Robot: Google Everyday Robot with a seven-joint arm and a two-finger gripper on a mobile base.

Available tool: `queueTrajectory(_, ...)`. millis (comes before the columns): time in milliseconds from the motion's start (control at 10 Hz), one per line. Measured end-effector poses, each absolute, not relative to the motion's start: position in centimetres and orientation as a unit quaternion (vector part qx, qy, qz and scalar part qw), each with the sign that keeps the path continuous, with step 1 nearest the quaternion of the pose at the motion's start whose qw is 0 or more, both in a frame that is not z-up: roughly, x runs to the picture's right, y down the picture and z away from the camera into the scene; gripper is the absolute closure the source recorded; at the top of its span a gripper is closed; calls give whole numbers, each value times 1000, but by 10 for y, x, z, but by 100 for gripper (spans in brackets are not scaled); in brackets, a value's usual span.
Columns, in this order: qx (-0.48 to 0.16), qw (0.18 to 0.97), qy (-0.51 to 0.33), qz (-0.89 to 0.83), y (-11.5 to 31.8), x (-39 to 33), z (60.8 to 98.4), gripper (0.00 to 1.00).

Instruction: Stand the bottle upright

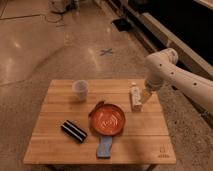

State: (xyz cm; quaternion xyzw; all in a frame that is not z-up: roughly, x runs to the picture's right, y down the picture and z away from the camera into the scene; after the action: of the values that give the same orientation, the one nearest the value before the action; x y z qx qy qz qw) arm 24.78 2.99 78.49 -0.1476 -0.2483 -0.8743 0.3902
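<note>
Camera view: the white bottle [135, 96] is on the right half of the wooden table [50, 147], toward the far edge. Its cap points away from the camera and it lies on its side on the table. The gripper [144, 97] hangs just to the right of the bottle at about mid-height, at the end of the white arm [167, 67] reaching in from the right. Its jaws are spread wide and hold nothing. Whether a finger touches the bottle's side I cannot tell.

The main risk is a sideways knock. The bottle is slim and long and probably light, so if the wide jaws drift left or brush it while pulling away, it could roll or slide toward the red plate [122, 120] just near-left of it. A close made off-centre would push it away rather than grip it. The bottle could also roll right and off the table edge, which is near. The translucent cup [80, 90], far left, and the black block [74, 131], near left, are well apart from all this and unlikely to be disturbed.
</note>
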Motion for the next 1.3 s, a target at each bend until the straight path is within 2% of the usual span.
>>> queueTrajectory(1000,-150,391,-246,-874,29,249,785,22)
queueTrajectory(1300,-197,386,-239,-869,23,234,815,22)
